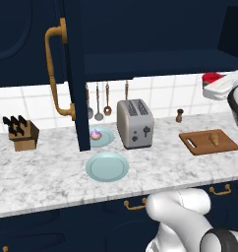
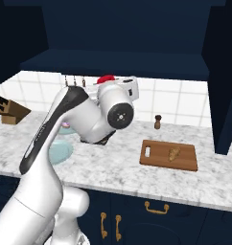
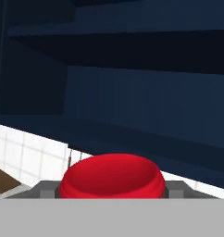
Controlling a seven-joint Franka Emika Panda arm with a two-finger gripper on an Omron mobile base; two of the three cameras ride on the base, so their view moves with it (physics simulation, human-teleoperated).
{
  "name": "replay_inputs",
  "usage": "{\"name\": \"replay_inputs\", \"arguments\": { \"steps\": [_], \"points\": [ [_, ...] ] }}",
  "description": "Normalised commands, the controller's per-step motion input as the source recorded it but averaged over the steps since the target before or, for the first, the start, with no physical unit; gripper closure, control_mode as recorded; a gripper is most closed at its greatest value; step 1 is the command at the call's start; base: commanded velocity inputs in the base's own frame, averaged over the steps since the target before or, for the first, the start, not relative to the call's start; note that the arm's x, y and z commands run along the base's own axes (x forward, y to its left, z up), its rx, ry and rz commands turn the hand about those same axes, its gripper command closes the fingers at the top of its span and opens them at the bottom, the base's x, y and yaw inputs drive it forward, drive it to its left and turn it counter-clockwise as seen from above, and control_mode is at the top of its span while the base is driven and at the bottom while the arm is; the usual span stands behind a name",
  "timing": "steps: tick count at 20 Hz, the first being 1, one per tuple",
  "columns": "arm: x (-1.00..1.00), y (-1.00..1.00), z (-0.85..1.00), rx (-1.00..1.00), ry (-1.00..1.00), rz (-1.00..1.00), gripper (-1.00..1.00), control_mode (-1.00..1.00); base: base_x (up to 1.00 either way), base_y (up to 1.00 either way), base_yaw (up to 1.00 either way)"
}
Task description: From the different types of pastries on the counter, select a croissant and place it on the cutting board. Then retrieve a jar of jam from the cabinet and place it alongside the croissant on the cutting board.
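My gripper (image 1: 214, 83) is shut on the jar of jam (image 1: 211, 77), a squat red jar held in the air below the open navy cabinet (image 2: 122, 62). The jar's red lid (image 3: 111, 176) sits between my fingertips (image 3: 45, 188) in the hand view, and the jar (image 2: 106, 79) also shows above my wrist. The golden-brown croissant (image 1: 215, 139) lies on the reddish-brown cutting board (image 1: 197, 145) on the marbled counter (image 1: 52, 172), to the right of and below my gripper. The croissant (image 2: 174, 153) rests near the middle of the board (image 2: 158, 158). The frosted cupcake (image 1: 95, 134) sits on a plate.
The cabinet door (image 1: 74, 74) with its brass handle (image 1: 54, 74) hangs open at left. A toaster (image 1: 135, 123), two pale blue plates (image 1: 107, 166), a knife block (image 1: 21, 133), hanging utensils (image 1: 98, 101) and a pepper grinder (image 1: 179, 115) stand on or above the counter.
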Motion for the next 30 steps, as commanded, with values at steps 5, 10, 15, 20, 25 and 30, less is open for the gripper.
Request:
{"name": "replay_inputs", "arguments": {
  "steps": [5, 10, 15, 20, 25, 30],
  "points": [
    [-0.94, -0.29, -0.14, -0.05, 0.0, -0.13, 1.0, -1.0, 0.0, 0.0, 0.0],
    [-0.65, -0.23, -0.16, -0.01, 0.0, -0.1, 1.0, -1.0, 0.0, 0.0, 0.0],
    [0.02, -0.08, -0.34, 0.0, 0.01, -0.02, 1.0, -1.0, 0.0, 0.0, 0.0],
    [0.35, -0.12, -0.52, 0.0, 0.04, -0.03, 1.0, -1.0, 0.0, 0.0, 0.0],
    [0.59, -0.24, -0.58, -0.01, 0.02, -0.05, 1.0, -1.0, 0.0, 0.0, 0.0],
    [0.59, -0.4, -0.67, 0.0, 0.0, -0.06, 1.0, -1.0, 0.0, 0.0, 0.0]
  ]
}}
